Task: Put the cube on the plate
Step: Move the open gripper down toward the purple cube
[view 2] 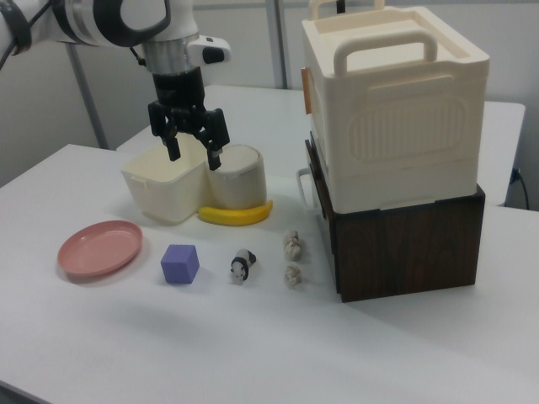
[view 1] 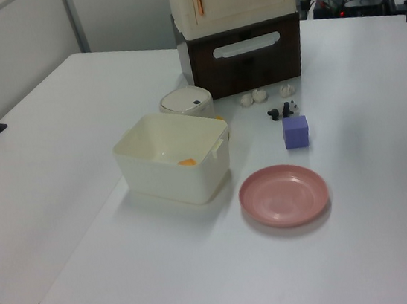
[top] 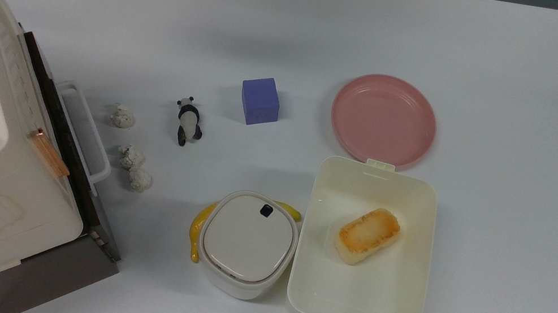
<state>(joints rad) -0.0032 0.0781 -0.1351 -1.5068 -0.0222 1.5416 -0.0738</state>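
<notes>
The cream lunch box (top: 407, 294) stands open on the white counter (top: 520, 222) with one browned, bread-like piece (top: 367, 236) inside. Beside it sits a lidded round white container (top: 247, 243) with a banana (top: 197, 231) tucked under its edge. The pink plate (top: 384, 119) holds nothing; the cube (top: 260, 100) rests on the counter near it, at the top view's left. The gripper (view 2: 189, 141) hangs high over the counter, away from the containers, fingers spread apart and holding nothing.

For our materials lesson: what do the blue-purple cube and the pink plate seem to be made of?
Cube: probably foam or soft plastic; its faces look matte and plain, with no shine.
Plate: probably plastic or melamine; it looks smooth and glossy, with light reflecting off its raised rim.
</notes>
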